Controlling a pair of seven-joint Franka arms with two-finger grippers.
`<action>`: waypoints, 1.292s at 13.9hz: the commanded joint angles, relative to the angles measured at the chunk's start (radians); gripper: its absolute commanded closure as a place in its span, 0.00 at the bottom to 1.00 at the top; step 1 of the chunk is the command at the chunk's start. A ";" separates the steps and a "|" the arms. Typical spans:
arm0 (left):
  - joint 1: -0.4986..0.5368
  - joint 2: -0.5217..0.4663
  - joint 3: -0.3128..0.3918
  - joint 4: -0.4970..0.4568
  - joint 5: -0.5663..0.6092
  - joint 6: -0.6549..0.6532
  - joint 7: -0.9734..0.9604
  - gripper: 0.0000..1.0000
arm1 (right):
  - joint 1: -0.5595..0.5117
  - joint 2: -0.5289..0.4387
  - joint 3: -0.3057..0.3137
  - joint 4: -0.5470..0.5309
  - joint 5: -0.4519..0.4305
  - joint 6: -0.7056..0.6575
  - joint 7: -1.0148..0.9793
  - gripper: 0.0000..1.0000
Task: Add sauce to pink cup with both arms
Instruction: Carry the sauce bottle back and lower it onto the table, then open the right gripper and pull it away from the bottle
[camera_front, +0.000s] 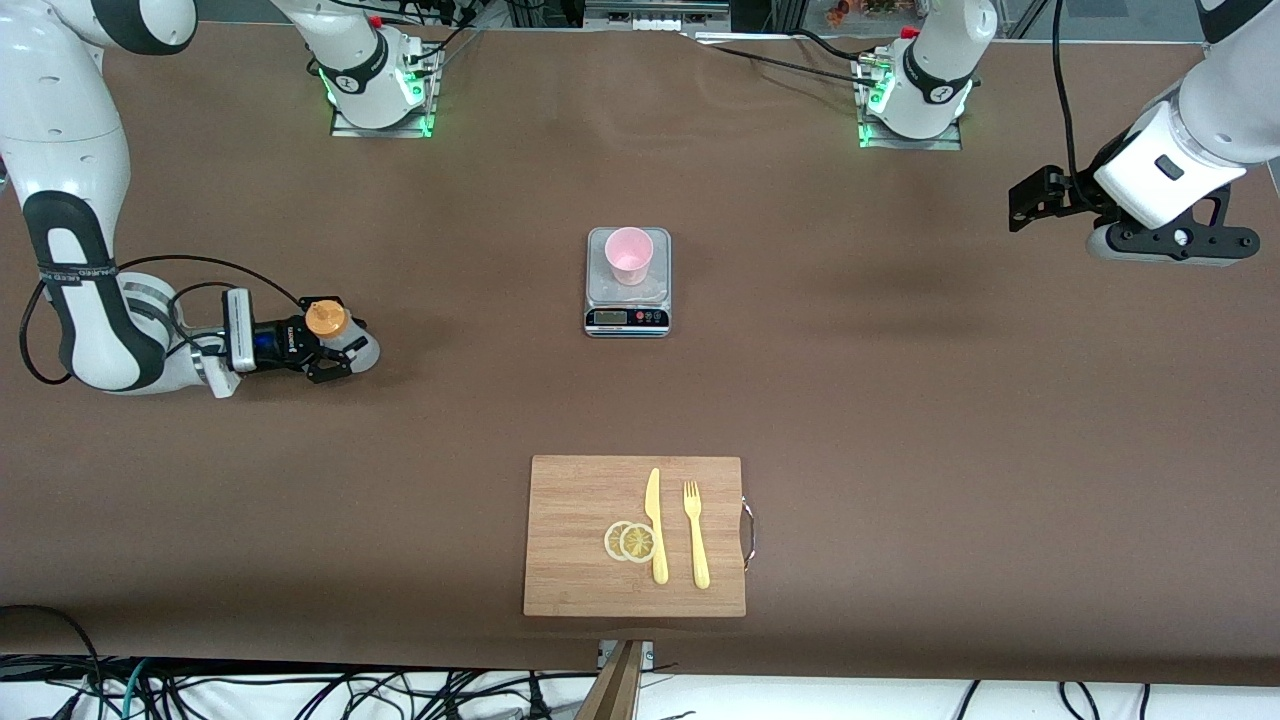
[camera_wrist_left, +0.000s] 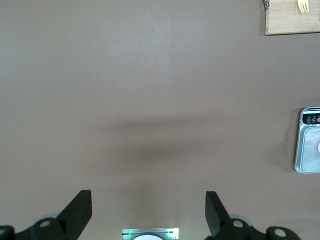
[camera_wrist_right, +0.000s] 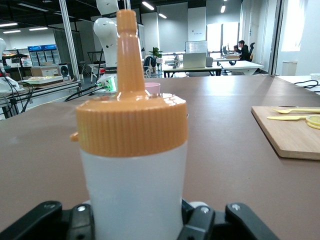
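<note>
The right claw (camera_front: 335, 350) is gripping the sauce (camera_front: 340, 335) low on its whitish body, the bottle standing upright with its orange nozzle cap pointing up, at the right arm's end of the table (camera_front: 900, 400). From this claw, the pink cup (camera_front: 629, 255) is sitting well apart toward the table's middle, upright on a small kitchen scale (camera_front: 627, 300), with bare table lying between them. To do this step well, the bottle should probably be travelling upright and level until the nozzle is over the cup's mouth, tipping only then, since an early tilt risks drips on the scale. The squeeze should be gentle, as the body looks soft. A wooden cutting board (camera_front: 580, 540) carrying a yellow knife (camera_front: 656, 525), fork (camera_front: 695, 535) and lemon slices (camera_front: 630, 541) is lying well clear of that path. Farthest from the bottle, the left claw (camera_wrist_left: 148, 210) is waiting with jaws wide, hanging empty over the left arm's end of the table.
</note>
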 joint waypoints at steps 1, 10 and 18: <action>-0.001 0.012 -0.002 0.028 0.007 -0.023 0.012 0.00 | -0.037 0.035 0.017 -0.003 0.019 -0.027 -0.040 1.00; -0.001 0.012 -0.002 0.028 0.007 -0.026 0.012 0.00 | -0.054 0.043 0.016 0.008 0.018 -0.013 -0.027 0.00; -0.001 0.014 -0.004 0.029 0.007 -0.026 0.011 0.00 | -0.058 0.042 -0.050 0.037 0.022 -0.005 0.001 0.00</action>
